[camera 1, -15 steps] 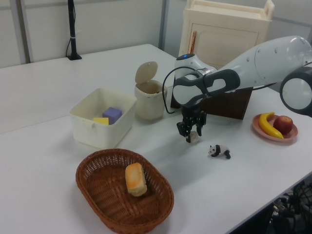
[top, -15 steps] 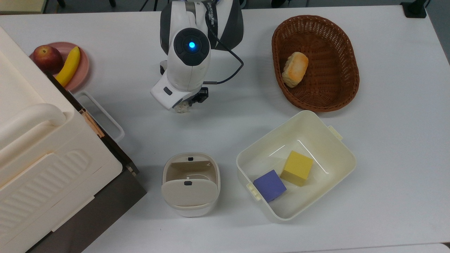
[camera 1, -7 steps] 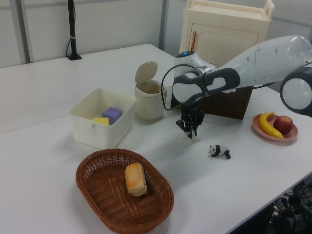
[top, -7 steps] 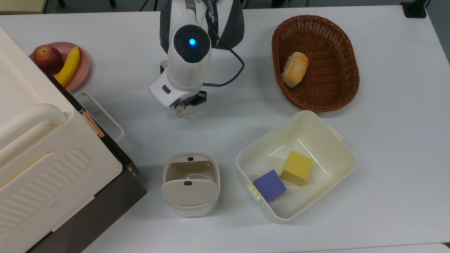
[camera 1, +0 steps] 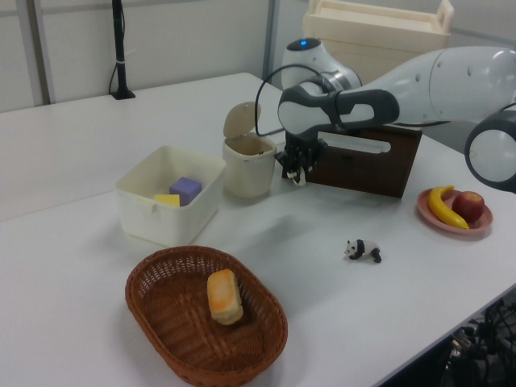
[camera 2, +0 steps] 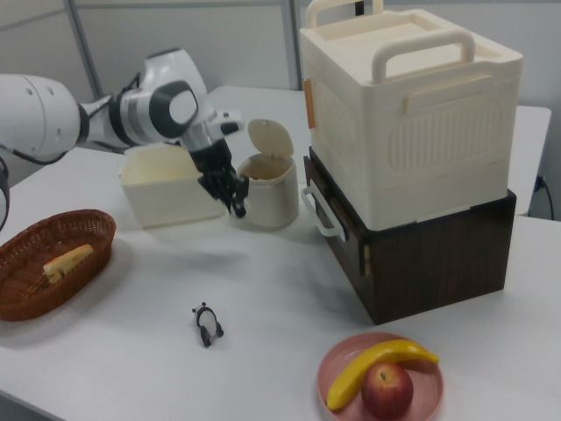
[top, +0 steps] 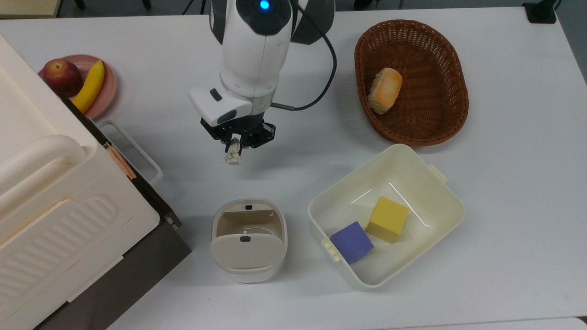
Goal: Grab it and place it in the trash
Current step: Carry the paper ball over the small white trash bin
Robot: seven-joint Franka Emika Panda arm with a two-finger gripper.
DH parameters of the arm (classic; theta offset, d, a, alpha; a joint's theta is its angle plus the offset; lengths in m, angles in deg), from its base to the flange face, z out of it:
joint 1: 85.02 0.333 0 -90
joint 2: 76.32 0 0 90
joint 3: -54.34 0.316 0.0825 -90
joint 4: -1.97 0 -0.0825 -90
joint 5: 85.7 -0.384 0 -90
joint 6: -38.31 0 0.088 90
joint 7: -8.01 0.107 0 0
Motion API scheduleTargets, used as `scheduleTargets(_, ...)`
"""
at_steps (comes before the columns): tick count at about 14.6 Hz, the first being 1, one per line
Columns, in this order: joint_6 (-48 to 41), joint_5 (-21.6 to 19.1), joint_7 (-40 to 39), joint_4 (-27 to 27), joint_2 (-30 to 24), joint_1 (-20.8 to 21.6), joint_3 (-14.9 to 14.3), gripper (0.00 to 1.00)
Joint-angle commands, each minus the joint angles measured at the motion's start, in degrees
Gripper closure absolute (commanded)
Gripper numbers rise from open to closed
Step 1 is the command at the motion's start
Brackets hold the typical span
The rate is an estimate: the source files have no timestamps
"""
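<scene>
Claw (top: 236, 147) pinches paper wad (top: 234, 158) by one edge, short of the bin (top: 249, 239). Loose hold could drop it outside the opening.

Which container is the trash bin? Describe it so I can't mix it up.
On the white table, beside the tall cream cabinet, stands a small rounded cream bin. Unlike the bigger rectangular tub holding two blocks, it has a raised swing lid.

Bare surface (top: 257, 183) between jaws and open trash (top: 249, 240); flanking obstacles: stacked boxes (top: 59, 206) at the top view's left, tub (top: 440, 201) right.
</scene>
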Motion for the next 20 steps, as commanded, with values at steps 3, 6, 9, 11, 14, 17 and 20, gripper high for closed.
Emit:
scheduleTargets(3,6.19,1.85,1.95,-3.66,-0.28,1.42,0.79,0.84)
scheduleTargets(6,12.95,1.94,1.69,-3.66,-0.02,1.42,0.7,0.84)
scheduleTargets(9,18.59,2.12,1.52,-3.74,0.42,1.33,0.53,0.83)
scheduleTargets(11,21.15,2.99,1.6,-5.23,1.74,1.24,0.35,0.83)
scheduleTargets(14,21.85,3.78,1.51,-8.49,5.07,0.63,0.18,0.82)
scheduleTargets(17,27.12,4.84,1.6,-9.28,7.45,0.1,-0.17,0.82)
scheduleTargets(20,28.27,6.51,1.6,-9.11,9.3,0.1,-0.18,0.8)
